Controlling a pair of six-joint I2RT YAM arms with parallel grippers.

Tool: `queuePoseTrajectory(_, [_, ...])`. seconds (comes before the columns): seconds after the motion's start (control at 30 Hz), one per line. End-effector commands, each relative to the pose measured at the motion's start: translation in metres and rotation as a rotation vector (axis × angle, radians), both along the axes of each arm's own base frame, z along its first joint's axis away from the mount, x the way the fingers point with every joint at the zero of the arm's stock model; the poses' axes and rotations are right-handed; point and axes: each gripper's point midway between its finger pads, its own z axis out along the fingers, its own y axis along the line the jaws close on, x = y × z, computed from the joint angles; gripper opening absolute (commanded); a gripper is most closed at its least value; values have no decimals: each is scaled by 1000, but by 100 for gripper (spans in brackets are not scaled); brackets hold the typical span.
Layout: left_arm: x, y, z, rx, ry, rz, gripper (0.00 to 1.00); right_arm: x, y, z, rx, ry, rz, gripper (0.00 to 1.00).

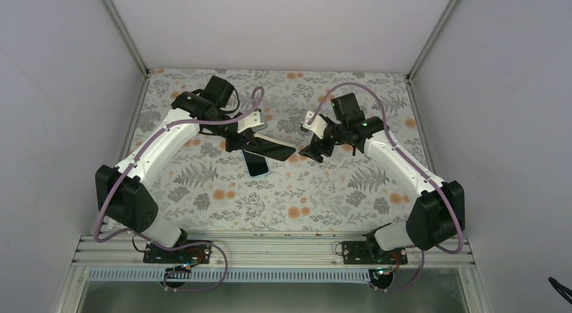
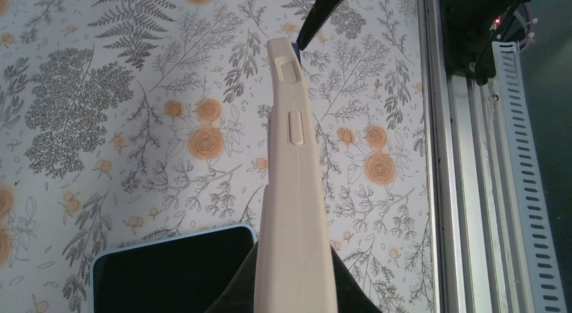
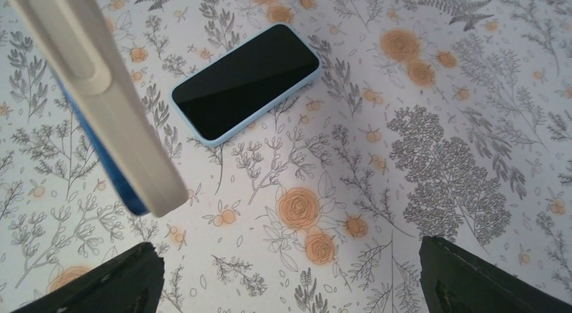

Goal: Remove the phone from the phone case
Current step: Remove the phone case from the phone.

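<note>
My left gripper (image 1: 251,136) is shut on the beige phone case (image 1: 275,148) and holds it above the table. In the left wrist view the case (image 2: 293,185) is seen edge-on, with my dark fingers (image 2: 233,296) on both sides of it. The phone (image 1: 256,164), black screen up with a light blue rim, lies flat on the table under the case. It also shows in the left wrist view (image 2: 168,272) and in the right wrist view (image 3: 246,80). My right gripper (image 1: 314,151) is open and empty just right of the case tip (image 3: 101,104).
The floral table cover (image 1: 324,191) spans the table. Grey walls stand at the left, right and back. The aluminium rail (image 1: 270,249) with the arm bases runs along the near edge.
</note>
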Motion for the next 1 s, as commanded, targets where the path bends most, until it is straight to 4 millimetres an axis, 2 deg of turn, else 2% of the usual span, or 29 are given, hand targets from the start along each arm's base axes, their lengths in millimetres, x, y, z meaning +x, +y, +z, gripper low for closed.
queuePoseTrajectory(0.0, [2, -11, 18, -79, -17, -30, 2, 12, 4, 14, 39, -57, -30, 94])
queuePoseTrajectory(0.27, [4, -11, 19, -79, -28, -22, 2, 17, 11, 14, 52, -37, -9, 93])
queuePoseTrajectory(0.97, [9, -11, 16, -74, -39, -3, 2, 7, 14, 9, 62, -7, 45, 93])
